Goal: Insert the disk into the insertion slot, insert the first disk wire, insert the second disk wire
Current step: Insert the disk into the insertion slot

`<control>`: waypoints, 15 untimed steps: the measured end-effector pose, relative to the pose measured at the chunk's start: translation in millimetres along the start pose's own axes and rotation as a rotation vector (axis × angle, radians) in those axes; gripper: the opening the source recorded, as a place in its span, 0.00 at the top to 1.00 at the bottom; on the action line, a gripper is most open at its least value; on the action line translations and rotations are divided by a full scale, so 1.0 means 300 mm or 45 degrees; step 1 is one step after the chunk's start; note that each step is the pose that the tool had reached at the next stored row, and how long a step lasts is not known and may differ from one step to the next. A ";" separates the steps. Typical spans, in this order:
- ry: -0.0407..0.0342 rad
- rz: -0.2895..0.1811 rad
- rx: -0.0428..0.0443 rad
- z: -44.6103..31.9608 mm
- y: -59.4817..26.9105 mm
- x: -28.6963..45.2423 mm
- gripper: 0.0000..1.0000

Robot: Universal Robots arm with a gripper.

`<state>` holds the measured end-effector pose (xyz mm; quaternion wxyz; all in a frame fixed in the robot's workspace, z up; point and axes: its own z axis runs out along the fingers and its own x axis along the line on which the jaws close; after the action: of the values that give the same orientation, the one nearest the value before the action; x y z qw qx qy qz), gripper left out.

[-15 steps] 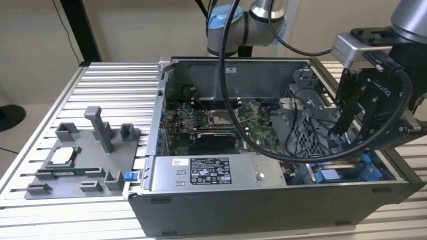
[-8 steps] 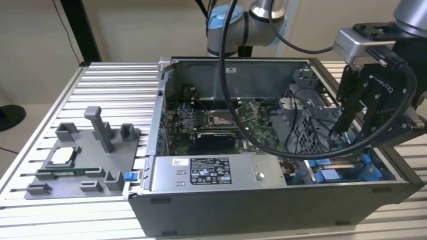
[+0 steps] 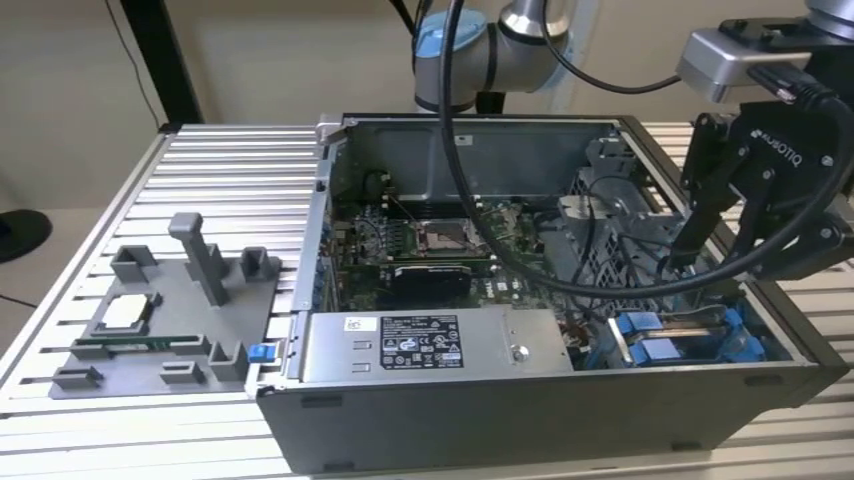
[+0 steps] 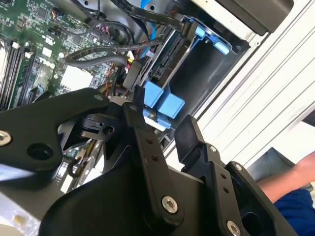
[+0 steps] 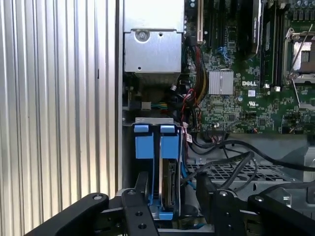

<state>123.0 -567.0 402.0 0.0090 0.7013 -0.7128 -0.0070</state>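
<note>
Aluminium slats form the table (image 3: 227,170), which stands before a plain beige wall (image 3: 267,50). An open computer case (image 3: 534,420) rests on it, with a grey fixture (image 3: 174,320) at the exterior view's left. Inside the case, the disk (image 5: 170,184) sits in the insertion slot (image 3: 743,330). The gripper (image 4: 162,120) hangs just above, jaws spread wider than the disk.

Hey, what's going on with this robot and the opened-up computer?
A robot arm's gripper hangs open over the drive corner of an open computer case, holding nothing. The disk, in its blue bracket, already appears to stand on edge in the insertion slot just below the gripper. Whether any disk wire is plugged in can't be told.
</note>
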 end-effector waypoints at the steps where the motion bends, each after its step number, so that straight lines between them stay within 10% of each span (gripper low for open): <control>1: -0.0001 0.000 0.000 -0.006 0.000 0.000 0.00; 15: -0.0001 0.000 0.007 -0.005 -0.017 -0.012 0.00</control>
<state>128.3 -563.4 403.3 0.0069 0.7015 -0.7127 -0.0049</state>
